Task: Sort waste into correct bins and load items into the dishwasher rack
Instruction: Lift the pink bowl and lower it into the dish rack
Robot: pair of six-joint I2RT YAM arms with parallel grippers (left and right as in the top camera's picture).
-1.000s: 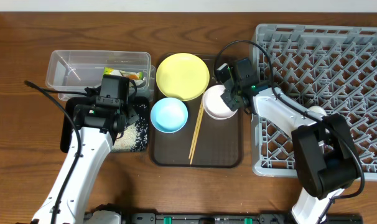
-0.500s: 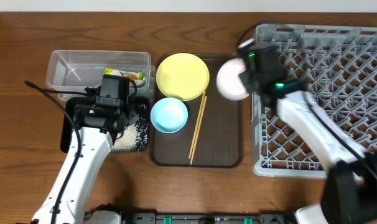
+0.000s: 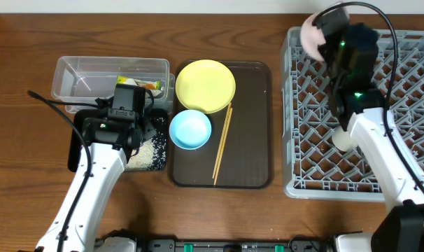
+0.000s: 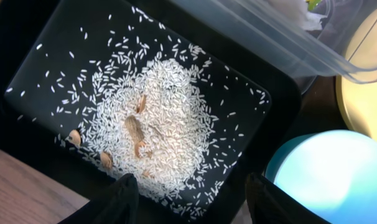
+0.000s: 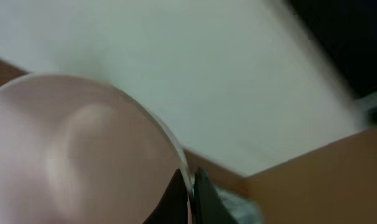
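Right gripper (image 5: 190, 193) clamps one white bowl (image 3: 310, 31) at eleven o'clock of the dishwasher rack (image 3: 401, 175); left gripper (image 4: 191, 202) gapes over one black tray (image 4: 27, 62) of rice (image 4: 163, 124).

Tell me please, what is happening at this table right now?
The right gripper grips the white bowl by its rim, raised over the far left corner of the grey rack. The left gripper hovers open above the black tray that holds the rice. The yellow plate, blue bowl and chopsticks lie on the brown tray, not yet loaded.
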